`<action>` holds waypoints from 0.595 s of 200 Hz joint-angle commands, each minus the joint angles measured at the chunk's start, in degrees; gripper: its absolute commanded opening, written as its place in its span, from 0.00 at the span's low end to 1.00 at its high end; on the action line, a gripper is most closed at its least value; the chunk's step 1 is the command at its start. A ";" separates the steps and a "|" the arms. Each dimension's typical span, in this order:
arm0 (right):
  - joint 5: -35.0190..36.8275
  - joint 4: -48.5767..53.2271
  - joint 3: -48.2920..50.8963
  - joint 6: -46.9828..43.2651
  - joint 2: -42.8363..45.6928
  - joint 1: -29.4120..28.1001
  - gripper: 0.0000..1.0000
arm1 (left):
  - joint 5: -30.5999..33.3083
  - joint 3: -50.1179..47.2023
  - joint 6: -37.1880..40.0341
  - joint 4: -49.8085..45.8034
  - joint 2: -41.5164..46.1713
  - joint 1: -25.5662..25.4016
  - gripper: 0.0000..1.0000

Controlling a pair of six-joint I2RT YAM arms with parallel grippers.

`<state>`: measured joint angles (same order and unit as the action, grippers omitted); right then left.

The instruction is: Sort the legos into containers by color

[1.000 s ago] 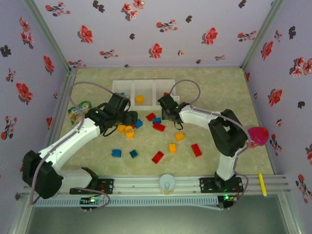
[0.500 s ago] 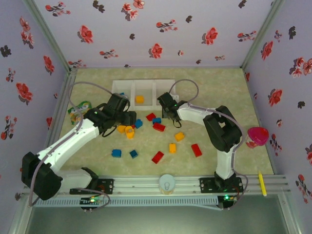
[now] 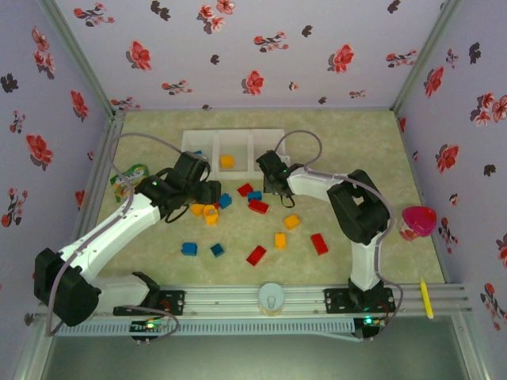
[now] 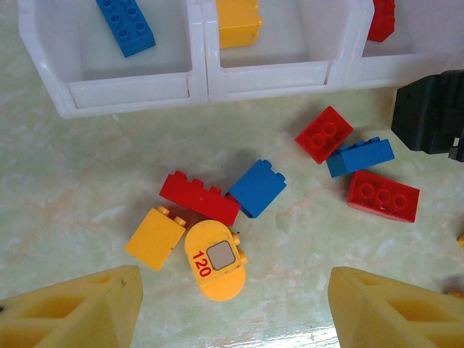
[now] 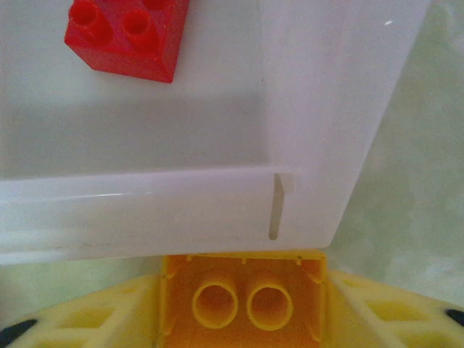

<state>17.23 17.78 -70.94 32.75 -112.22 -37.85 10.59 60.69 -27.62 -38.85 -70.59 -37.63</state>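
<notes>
Over the last second the right arm's elbow has swung a little to the left, while its wrist has stayed at the tray (image 3: 234, 133). The left arm has hardly shifted, and the loose bricks lie where they were.

The right tool (image 5: 239, 319) is closing on a yellow brick (image 5: 232, 286), seen from its hollow underside, with a finger at each side. It lies on the table just in front of the near wall of the tray's right compartment, close to that compartment's near right corner. The left tool (image 4: 235, 304) is open and carries nothing, its fingers wide apart above a cluster of bricks in the middle of the table.

The sorting looks barely begun. The tray sits toward the far edge of the table, and one brick shows in each compartment: a sorted blue brick (image 4: 125, 25) on the left, a sorted yellow brick (image 4: 238, 22) in the middle, and a sorted red brick (image 5: 127, 36) on the right.

Much is left. Under the left tool lie:
- a long red brick (image 4: 199, 197) with a blue cube (image 4: 257, 188) against its end
- a small yellow brick (image 4: 155, 238)
- a rounded yellow piece (image 4: 215, 259) marked 120

To their right are a square red brick (image 4: 324, 134), a flat blue brick (image 4: 359, 156) and a wide red brick (image 4: 383, 196).

Closer to the near edge are six more:
- a leftmost blue brick (image 3: 189, 248) and its blue neighbour (image 3: 217, 250)
- a slanted red brick (image 3: 256, 255)
- an upright yellow brick (image 3: 280, 240) and a tilted yellow brick (image 3: 291, 222)
- a rightmost red brick (image 3: 318, 243)

Going by colour, the yellow brick between the right tool's fingers belongs in the middle compartment, not in the one it now faces.
</notes>
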 commanded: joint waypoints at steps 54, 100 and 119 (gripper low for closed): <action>-1.08 2.16 0.03 -2.45 3.99 -0.11 0.45 | 1.38 -0.06 -0.99 -1.42 2.27 -0.34 0.69; -3.47 6.28 0.56 -6.23 12.47 -2.12 0.40 | 1.23 2.22 -1.88 -2.77 3.04 -0.34 0.69; -4.53 6.42 -0.35 -7.40 14.50 -2.84 0.40 | 1.54 3.07 -2.13 -2.99 3.61 -0.34 0.69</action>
<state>14.72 21.67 -70.24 28.16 -100.84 -39.81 10.57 61.17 -28.45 -40.29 -68.88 -37.63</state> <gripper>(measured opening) 0.474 0.692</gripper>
